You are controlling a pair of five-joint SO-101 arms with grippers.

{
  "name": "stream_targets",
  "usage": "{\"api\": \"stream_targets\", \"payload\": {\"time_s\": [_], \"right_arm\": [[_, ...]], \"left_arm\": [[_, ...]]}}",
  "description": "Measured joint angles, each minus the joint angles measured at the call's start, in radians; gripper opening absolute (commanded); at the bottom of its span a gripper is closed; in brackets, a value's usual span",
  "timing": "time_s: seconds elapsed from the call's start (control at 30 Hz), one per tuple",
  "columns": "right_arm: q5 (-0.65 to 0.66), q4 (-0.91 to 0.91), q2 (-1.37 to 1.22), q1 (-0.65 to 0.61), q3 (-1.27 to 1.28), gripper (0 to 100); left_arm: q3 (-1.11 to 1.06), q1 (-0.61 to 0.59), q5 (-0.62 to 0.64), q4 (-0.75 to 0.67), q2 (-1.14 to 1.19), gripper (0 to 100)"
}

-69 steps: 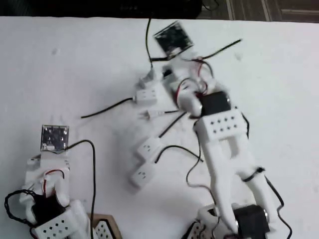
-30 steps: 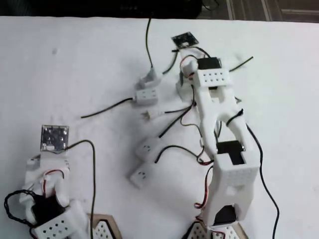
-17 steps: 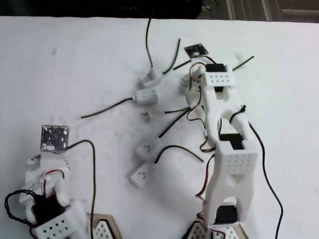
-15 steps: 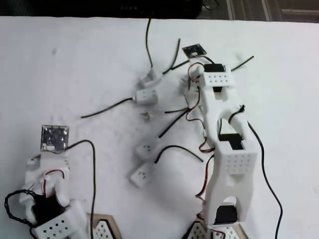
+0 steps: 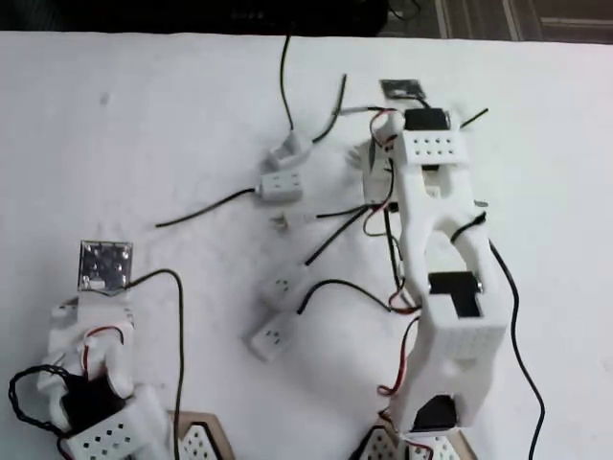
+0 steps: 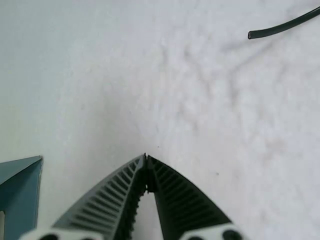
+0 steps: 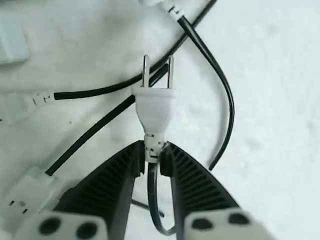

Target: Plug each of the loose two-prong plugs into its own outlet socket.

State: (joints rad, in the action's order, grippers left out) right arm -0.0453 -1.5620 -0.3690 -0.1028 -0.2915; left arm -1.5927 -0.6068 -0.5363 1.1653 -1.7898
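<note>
My right gripper (image 7: 152, 150) is shut on the cable neck of a white two-prong plug (image 7: 156, 107), whose prongs point away from me over crossing black cables. The right arm (image 5: 431, 192) stands at the table's right middle. A white socket block (image 5: 281, 184) with a plug (image 5: 287, 151) in it lies to its left. Two more socket blocks (image 5: 281, 287) (image 5: 273, 337) lie nearer the front. Between them and the first block lies a loose plug (image 5: 280, 221). My left gripper (image 6: 146, 162) is shut with nothing in it, low over bare table at the front left.
Black cables (image 5: 335, 235) trail across the middle of the white table (image 5: 144, 125). One cable (image 5: 179, 335) runs beside the left arm (image 5: 91, 374). A cable end (image 6: 280, 27) lies ahead of the left gripper. A socket block (image 7: 20, 200) lies beside the right gripper.
The right arm has pulled away from the plugged socket block, folded back and shifted right, carrying the plug. The left arm has not moved.
</note>
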Motion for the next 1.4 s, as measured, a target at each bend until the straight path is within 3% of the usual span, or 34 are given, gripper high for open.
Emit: {"api": "stream_targets", "payload": {"time_s": [0.37,0.57,0.77,0.93,1.13,1.3,1.4], "right_arm": [[-0.615,-0.140,0.176,0.057,0.014,1.7],[-0.667,-0.140,0.190,0.080,0.121,3.6],[-0.667,-0.140,0.190,0.081,0.193,25.2],[-0.666,-0.140,0.195,0.080,0.199,23.0],[-0.463,-0.140,0.195,0.080,0.199,12.7],[-0.117,-0.140,0.195,0.081,0.183,1.5],[0.123,-0.143,0.195,0.083,0.146,1.9]], "left_arm": [[0.000,0.000,0.000,0.000,0.000,2],[0.000,0.000,0.000,0.000,0.000,2],[0.000,0.000,0.000,0.000,0.000,2],[-0.003,0.000,0.000,0.000,0.000,2],[-0.003,0.000,0.000,0.000,0.000,2],[-0.011,0.000,0.000,0.000,0.000,2],[-0.012,0.000,0.000,0.000,0.000,2]]}}
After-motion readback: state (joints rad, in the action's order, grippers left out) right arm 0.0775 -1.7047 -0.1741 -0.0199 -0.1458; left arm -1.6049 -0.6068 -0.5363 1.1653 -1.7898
